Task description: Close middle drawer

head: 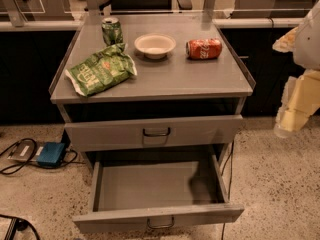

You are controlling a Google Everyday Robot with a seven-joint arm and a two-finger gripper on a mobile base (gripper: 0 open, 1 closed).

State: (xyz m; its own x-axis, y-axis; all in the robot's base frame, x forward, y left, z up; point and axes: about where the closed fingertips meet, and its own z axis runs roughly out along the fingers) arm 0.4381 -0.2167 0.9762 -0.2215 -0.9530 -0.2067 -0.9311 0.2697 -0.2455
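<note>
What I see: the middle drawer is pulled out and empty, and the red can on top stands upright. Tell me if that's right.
Wrong in one point: the red can lies on its side, not upright, as the camera view shows. The middle drawer is indeed pulled out and empty. The tool hangs at the right, clear of the drawer.

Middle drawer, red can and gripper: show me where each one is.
middle drawer (200, 216), camera view, on its pulled-out front panel, right of the handle (161, 224).
red can (204, 49), camera view, mid-side, lying on the cabinet top (180, 76).
gripper (289, 120), camera view, near the right edge, on its lower tip.
</note>
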